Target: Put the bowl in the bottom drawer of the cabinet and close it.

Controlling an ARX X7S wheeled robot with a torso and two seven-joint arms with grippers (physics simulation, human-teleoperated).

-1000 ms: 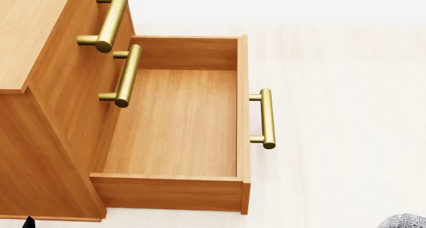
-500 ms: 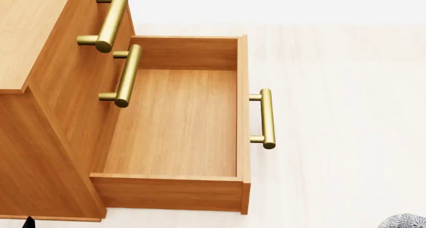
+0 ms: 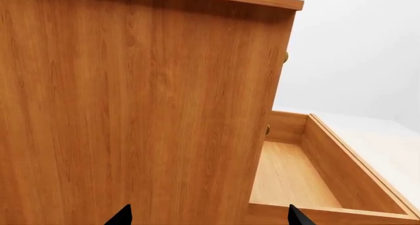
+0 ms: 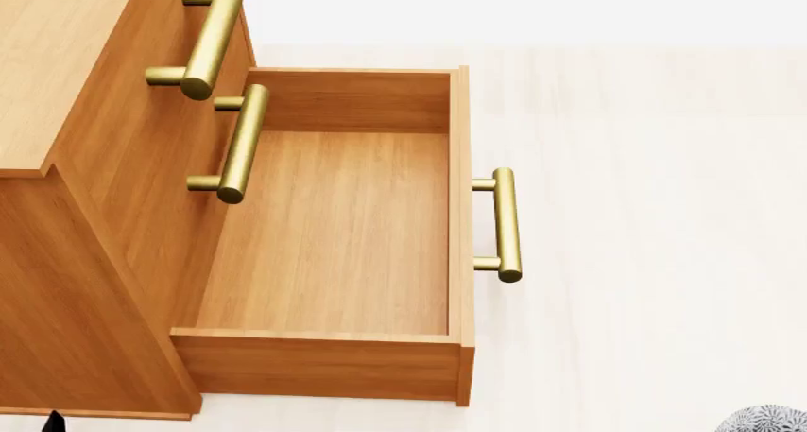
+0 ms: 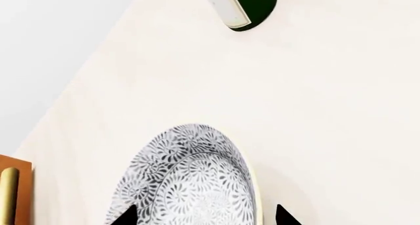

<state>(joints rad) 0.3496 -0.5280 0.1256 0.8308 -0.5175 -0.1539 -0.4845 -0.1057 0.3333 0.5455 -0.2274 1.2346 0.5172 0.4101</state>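
- Two black fingertips (image 5: 125,216) of our right gripper (image 5: 200,217) poke into the edge of the right wrist view. They sit wide, one on each side of the bowl (image 5: 187,178).
- We cannot tell if those tips touch the bowl or just sit beside it.
- The bowl is white with a grey-blue flower speckle. It sits on the pale floor (image 5: 315,112), close under our right gripper.
- In the head view we see only a small bit of the bowl (image 4: 766,420) at the bottom right corner, well apart from the drawer.
- Our left gripper (image 3: 208,216) points at the plain side of the cabinet (image 3: 131,112). Its two dark tips (image 3: 121,216) are spread wide with nothing between them.
- The bottom drawer (image 4: 331,229) is pulled out, and we see its bare wood bottom.
- Its brass handle (image 4: 505,224) sticks out from the front.
- Farther up, the two upper drawers are shut. Their brass handles (image 4: 214,35) stick out too.
- Far across the floor is a dark round thing with a white edge (image 5: 239,8).
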